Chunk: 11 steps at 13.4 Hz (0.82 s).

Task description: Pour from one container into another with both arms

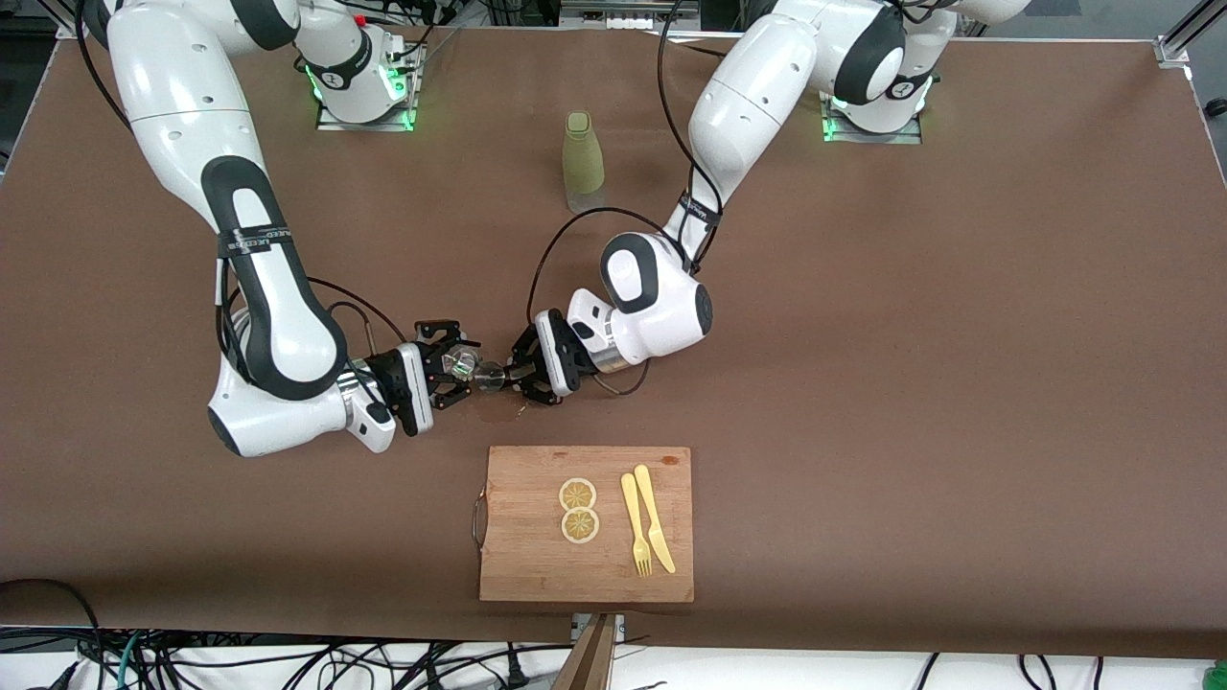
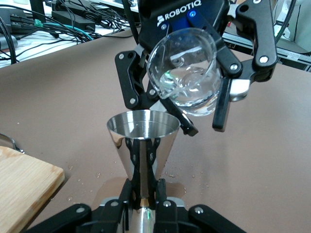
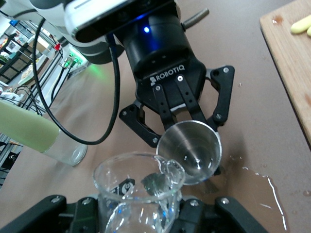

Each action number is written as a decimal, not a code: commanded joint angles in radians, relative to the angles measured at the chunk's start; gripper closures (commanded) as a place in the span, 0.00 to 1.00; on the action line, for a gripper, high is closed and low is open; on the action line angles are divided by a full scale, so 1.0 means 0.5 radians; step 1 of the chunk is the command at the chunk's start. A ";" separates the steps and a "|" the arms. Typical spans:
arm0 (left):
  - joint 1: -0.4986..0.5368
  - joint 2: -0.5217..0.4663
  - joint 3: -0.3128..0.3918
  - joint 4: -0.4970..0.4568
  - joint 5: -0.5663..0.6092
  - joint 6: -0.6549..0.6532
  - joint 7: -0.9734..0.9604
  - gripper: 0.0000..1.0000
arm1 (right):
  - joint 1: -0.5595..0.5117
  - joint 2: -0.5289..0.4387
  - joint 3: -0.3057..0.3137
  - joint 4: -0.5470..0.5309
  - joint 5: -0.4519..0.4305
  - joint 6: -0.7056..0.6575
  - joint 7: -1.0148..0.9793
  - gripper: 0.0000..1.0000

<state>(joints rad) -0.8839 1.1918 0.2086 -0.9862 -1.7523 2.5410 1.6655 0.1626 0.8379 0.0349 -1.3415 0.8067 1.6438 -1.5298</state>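
A small shiny silver metal jigger (image 2: 143, 145), hourglass-shaped with a round rim, is held upright by its narrow waist in the left gripper (image 1: 525, 377), whose black fingers (image 2: 161, 191) are clamped on it. A small clear glass cup (image 2: 188, 73) with a thick base is gripped by the right gripper (image 1: 446, 369), its fingers (image 2: 222, 104) closed on the cup's sides. The cup is tilted, its lip just above and beside the jigger's open mouth. Both are held above the brown matte desk (image 1: 911, 383), over a spot between the tall olive-green bottle (image 1: 582, 159) and the rectangular wooden cutting board (image 1: 587, 575). A wet puddle (image 3: 262, 187) glistens on the desk beneath them. On the board lie two round lemon slices (image 1: 578, 509) and a pale yellow plastic fork and knife (image 1: 646, 520).
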 commanded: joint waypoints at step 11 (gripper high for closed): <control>-0.002 0.046 0.018 0.076 -0.085 -0.001 0.173 1.00 | 0.083 -0.019 0.007 0.106 -0.254 -0.002 0.390 0.77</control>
<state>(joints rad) -0.8842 1.1967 0.2093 -0.9858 -1.7523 2.5408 1.7174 0.1909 0.8377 0.0349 -1.3005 0.7126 1.6443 -1.3746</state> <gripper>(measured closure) 0.789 0.767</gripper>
